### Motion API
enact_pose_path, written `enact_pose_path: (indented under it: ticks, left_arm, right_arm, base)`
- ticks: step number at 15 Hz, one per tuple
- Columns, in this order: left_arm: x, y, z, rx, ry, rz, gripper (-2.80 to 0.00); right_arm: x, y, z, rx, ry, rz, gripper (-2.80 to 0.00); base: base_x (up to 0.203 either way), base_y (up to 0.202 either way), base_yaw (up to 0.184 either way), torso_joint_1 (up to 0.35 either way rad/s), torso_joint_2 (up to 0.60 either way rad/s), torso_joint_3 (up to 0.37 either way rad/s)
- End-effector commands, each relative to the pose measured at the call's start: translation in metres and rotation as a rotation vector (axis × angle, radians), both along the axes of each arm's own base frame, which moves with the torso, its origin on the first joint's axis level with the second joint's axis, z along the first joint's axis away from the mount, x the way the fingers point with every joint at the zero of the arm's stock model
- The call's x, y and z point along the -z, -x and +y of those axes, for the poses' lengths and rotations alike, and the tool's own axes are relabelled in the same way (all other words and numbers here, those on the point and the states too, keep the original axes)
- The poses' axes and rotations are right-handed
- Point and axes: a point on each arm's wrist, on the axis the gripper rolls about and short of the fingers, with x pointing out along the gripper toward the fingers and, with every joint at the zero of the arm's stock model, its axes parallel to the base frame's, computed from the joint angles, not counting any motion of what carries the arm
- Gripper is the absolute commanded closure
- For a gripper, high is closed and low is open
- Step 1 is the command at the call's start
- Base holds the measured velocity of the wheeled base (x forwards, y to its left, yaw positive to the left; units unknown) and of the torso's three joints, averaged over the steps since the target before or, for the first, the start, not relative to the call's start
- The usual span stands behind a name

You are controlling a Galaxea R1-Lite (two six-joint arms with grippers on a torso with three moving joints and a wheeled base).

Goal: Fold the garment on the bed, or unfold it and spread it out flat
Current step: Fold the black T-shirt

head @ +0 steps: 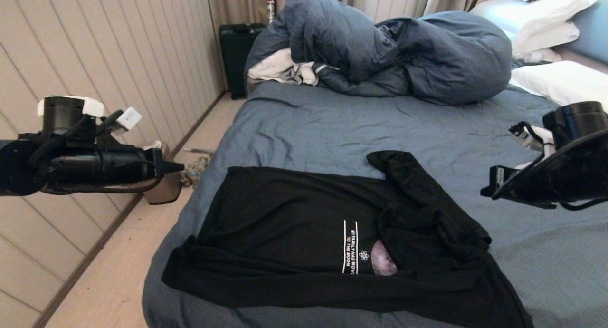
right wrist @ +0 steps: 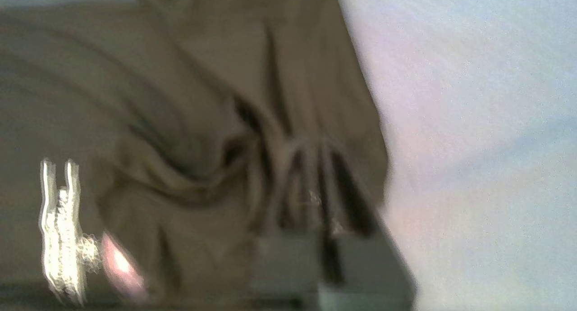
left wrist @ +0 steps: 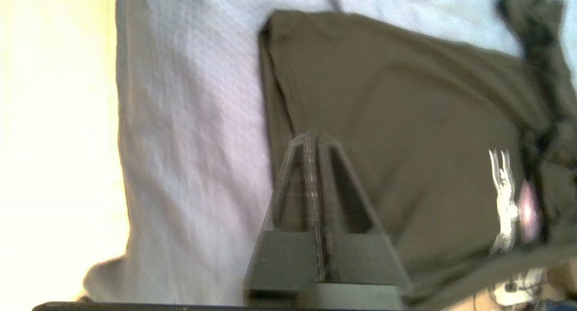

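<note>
The black T-shirt [head: 294, 223] lies on the slate-blue bed sheet [head: 332, 123] near the front edge. Its left part is spread flat. Its right part is bunched and folded over, hiding half of the grey moon print [head: 384, 259] beside the white lettering [head: 350, 245]. My left gripper [head: 175, 166] hangs shut and empty off the bed's left side, above the floor; in its wrist view its tips [left wrist: 311, 137] hover above the shirt's [left wrist: 405, 121] edge. My right gripper [head: 491, 183] hangs shut above the sheet, right of the shirt; in its wrist view its tips [right wrist: 311, 144] hover over the bunched fabric [right wrist: 180, 99].
A puffy slate-blue duvet [head: 403, 52] is heaped at the far end, with a white-grey cloth [head: 280, 69] at its left. White pillows [head: 546, 14] lie at the far right. A black suitcase [head: 237, 52] and a small bin [head: 164, 185] stand on the floor by the panelled wall.
</note>
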Motion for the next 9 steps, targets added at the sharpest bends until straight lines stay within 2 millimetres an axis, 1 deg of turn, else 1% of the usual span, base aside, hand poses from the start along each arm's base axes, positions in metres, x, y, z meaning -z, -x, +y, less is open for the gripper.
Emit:
enact_pose_path:
  ticks: [1, 2, 3, 4, 5, 7, 9]
  left_arm:
    - [0.022, -0.035, -0.001, 0.0, 0.004, 0.053, 0.0]
    - [0.028, -0.048, -0.001, -0.003, 0.01, 0.068, 0.0]
    - [0.035, -0.061, -0.002, -0.008, 0.015, 0.078, 0.0]
    - [0.042, -0.073, -0.002, -0.011, 0.018, 0.084, 0.0]
    - [0.044, -0.083, -0.002, -0.012, 0.019, 0.075, 0.0]
    - [0.043, -0.103, -0.005, -0.008, 0.02, 0.06, 0.0]
    - [0.044, -0.121, -0.013, 0.009, 0.021, 0.063, 0.0]
  right_arm:
    - [0.02, -0.03, 0.005, -0.012, -0.017, 0.034, 0.0]
    - [0.019, -0.041, 0.008, -0.003, -0.032, -0.001, 0.0]
    - [0.018, -0.047, 0.012, 0.001, -0.051, -0.02, 0.0]
    - [0.021, -0.05, 0.016, -0.005, -0.055, -0.014, 0.0]
    - [0.023, -0.049, 0.016, -0.008, -0.057, -0.006, 0.0]
    - [0.027, -0.05, 0.017, -0.006, -0.061, 0.006, 0.0]
    - [0.032, -0.049, 0.017, -0.003, -0.064, 0.013, 0.0]
  base:
    - [0.0, 0.0, 0.0, 0.0, 0.0, 0.0]
    - [0.0, 0.0, 0.0, 0.0, 0.0, 0.0]
    - [0.0, 0.0, 0.0, 0.0, 0.0, 0.0]
    - [0.0, 0.0, 0.0, 0.0, 0.0, 0.0]
    - [0.0, 0.0, 0.0, 0.0, 0.0, 0.0]
    - [0.0, 0.0, 0.0, 0.0, 0.0, 0.0]
    - [0.0, 0.0, 0.0, 0.0, 0.0, 0.0]
